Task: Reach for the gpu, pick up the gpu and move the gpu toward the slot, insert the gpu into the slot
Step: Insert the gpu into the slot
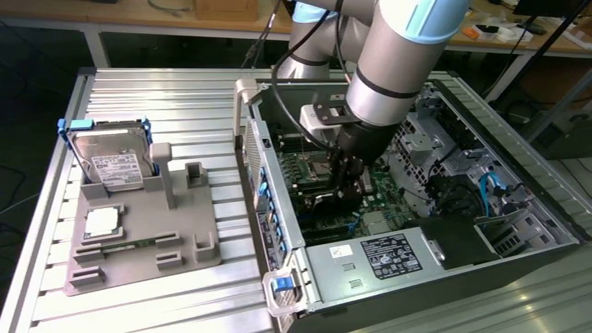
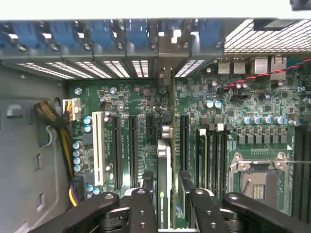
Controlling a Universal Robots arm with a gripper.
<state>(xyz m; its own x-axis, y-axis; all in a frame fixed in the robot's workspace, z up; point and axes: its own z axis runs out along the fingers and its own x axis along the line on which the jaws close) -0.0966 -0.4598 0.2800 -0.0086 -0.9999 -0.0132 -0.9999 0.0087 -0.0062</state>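
tool (image 2: 164, 187) lowered inside case (image 1: 518, 229) | fingers (image 2: 187, 182) set either side of upright gpu (image 2: 164, 160), grip apparently loosened | gpu seen edge-on, standing on motherboard (image 2: 146, 104) at slot

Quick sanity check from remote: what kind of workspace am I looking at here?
Probably a robotics lab bench set up for PC assembly: an open computer case on an aluminium-profile table, a grey parts fixture holding a hard drive, and wooden desks behind.

A ribbed metal table (image 1: 166, 90) carries an open computer case (image 1: 389, 260) and, just beside it at the exterior view's left, a grey fixture tray (image 1: 138, 243).
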